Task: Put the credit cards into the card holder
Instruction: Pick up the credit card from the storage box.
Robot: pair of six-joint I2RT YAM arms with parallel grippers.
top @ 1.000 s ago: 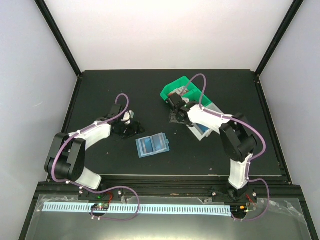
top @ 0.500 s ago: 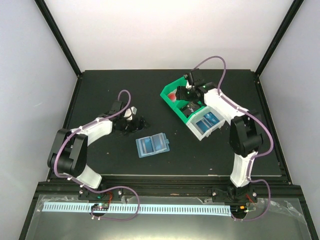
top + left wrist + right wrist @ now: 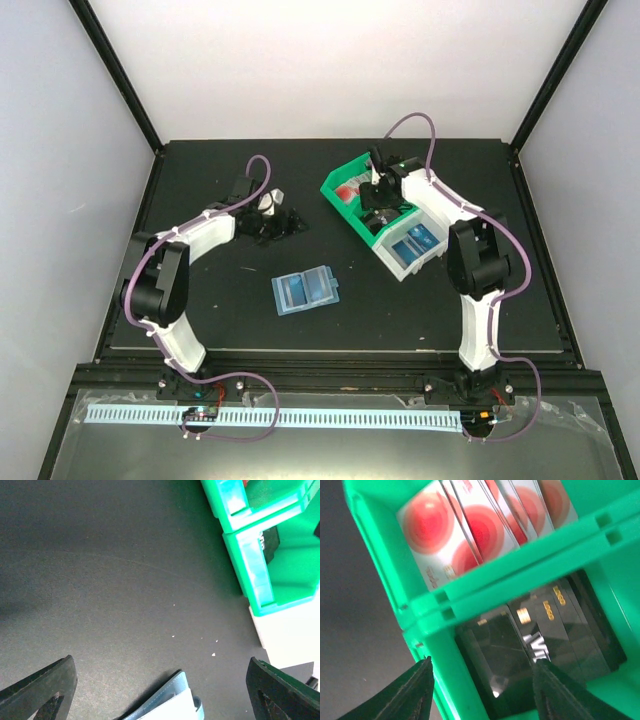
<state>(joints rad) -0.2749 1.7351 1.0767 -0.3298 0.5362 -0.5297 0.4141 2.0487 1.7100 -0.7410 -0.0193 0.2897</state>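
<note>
Lying open on the bench: the small teal-blue booklet-like card holder [image 3: 306,290] with clear plastic sleeves is seen flat on the dark bench [image 3: 220,320], near its middle and well apart from both bins. A corner of it [image 3: 172,702] is caught at the lower edge of the left wrist view.
Green plastic bin [image 3: 252,565]: it is set right of centre toward the far side. The white plastic bin [image 3: 398,265] is butted against its near end.
Red-and-white plastic credit cards [image 3: 465,530]: they are stood on edge, packed side by side, in one compartment of the green bin.
Dark plastic credit cards [image 3: 540,640]: they are packed in the next compartment, across the divider.
Blue credit cards [image 3: 415,240]: they are laid in the white bin.
Right jaws: they are spread with nothing pinched, and are held just above the green bin over the dark cards.
Left jaws: they are spread and empty, held low over bare bench and pointed toward the green bin.
</note>
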